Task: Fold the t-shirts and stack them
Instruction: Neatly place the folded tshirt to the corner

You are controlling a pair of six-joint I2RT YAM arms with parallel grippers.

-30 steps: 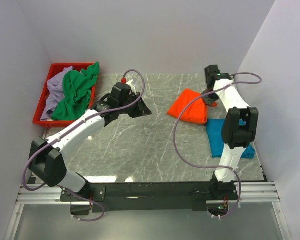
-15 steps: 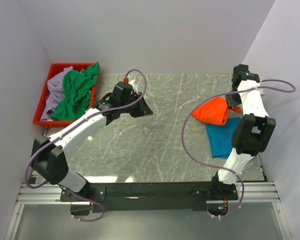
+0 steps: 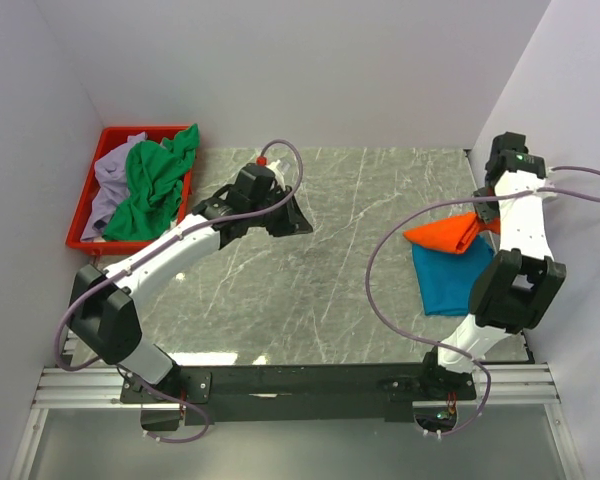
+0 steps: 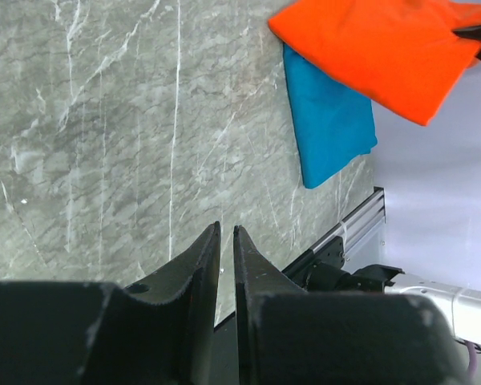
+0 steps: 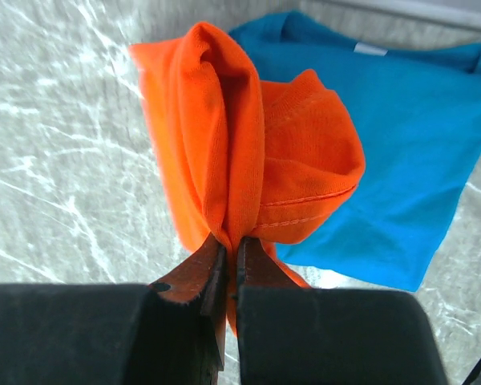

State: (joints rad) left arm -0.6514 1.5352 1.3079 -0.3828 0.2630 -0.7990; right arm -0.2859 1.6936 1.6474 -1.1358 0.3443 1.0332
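Cloth of the orange shirt [image 5: 240,160] hangs bunched in soft, creased folds from the right gripper [image 5: 228,250], whose jaws are clenched on one fold. It hangs over the far edge of the flat, folded teal shirt [image 3: 445,280] at the right side of the table [image 3: 310,290]. The right arm stands tall with a bent elbow. The left arm stretches over the grey marbled top, the left gripper [image 4: 227,234] empty, its jaws a narrow slit apart. The crumpled green shirt [image 3: 155,190] and lavender shirt [image 3: 105,185] lie in the red plastic tray [image 3: 80,218].
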